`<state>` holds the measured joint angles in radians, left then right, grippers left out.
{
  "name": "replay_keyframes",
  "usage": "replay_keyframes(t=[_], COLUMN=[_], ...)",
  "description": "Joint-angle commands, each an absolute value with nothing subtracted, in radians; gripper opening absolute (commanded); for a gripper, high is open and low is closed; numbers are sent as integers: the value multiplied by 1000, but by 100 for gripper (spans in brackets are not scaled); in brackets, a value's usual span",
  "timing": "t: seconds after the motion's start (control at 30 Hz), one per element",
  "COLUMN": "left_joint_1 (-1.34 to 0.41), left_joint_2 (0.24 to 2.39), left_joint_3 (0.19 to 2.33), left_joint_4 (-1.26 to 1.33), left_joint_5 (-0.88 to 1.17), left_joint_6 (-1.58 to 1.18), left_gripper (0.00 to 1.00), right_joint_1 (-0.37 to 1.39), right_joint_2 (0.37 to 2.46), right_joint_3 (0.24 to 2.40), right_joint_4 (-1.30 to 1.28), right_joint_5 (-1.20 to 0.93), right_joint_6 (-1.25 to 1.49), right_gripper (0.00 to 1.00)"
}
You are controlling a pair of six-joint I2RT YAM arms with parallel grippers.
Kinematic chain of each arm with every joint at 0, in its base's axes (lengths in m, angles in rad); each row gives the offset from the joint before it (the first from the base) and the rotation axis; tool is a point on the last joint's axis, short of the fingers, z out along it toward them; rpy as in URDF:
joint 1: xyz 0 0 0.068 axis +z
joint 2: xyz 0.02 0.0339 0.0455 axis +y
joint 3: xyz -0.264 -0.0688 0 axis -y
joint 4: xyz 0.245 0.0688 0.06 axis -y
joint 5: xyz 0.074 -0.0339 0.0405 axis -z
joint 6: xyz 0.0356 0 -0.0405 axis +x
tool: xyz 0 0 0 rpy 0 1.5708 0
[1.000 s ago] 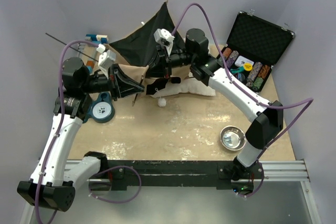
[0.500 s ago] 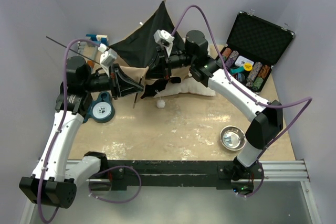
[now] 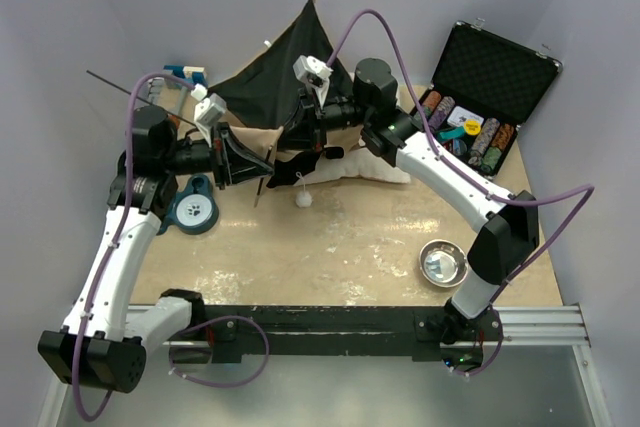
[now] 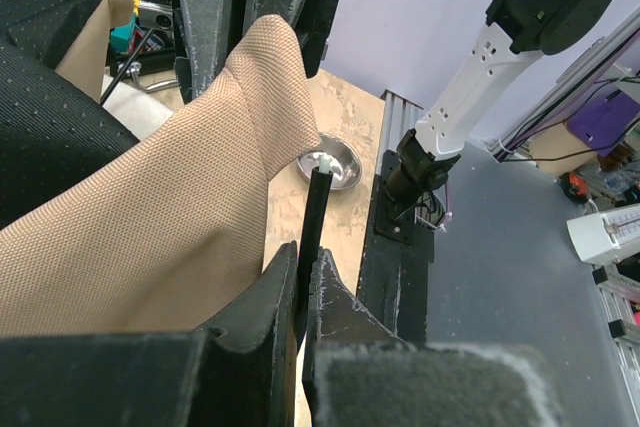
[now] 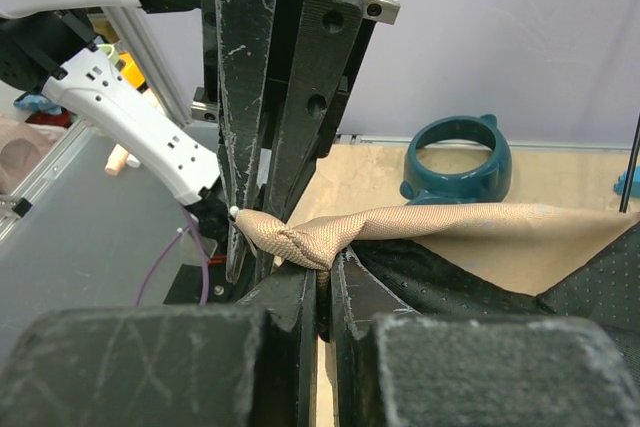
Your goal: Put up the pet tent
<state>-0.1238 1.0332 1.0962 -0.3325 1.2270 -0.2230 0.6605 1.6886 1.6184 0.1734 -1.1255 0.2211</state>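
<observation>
Motion over the last second is slight: the left arm has crept down and in toward the centre, bringing the left gripper [image 4: 300, 282] tip to tip with the right gripper [image 5: 322, 282], and the white pompom [image 3: 303, 200] hanging below them has swung a little. The pet tent [image 3: 275, 72] sits at the back centre of the table [image 3: 350, 237], its black lining pulled up to a peak while one tan corner [image 5: 300, 237] stretches forward between the arms. The left jaws are pinched narrow on a thin dark pole [image 4: 314, 217] just below its white tip [image 4: 321, 164]; the right jaws are clamped on the twisted tan corner. From the right wrist, the pole's white tip sits right at the end of that corner, so the step is probably seating the pole end in the fabric, and the closing gap suggests it is nearly aligned but not yet visibly seated.
</observation>
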Motion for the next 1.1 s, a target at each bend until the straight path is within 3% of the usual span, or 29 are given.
replay_keyframes(t=[0.0,0.53,1.07], left_joint_1=[-94,-94,-94], left_joint_2=[1100,1123,1094], left_joint_3=[1038,1058,1049], left_joint_4=[-589,-581,-528], left_joint_5=[1126,1103,1155], left_joint_6=[-244,-255,-301], left_gripper=[0,0,0], right_joint_1=[646,686,750], right_joint_2=[1525,1525,1609], right_joint_3=[1693,1726,1864], right_joint_4=[445,238,-379], right_joint_5=[-1181,-1206,-1115], right_joint_6=[264,77,-511], right_gripper=[0,0,0])
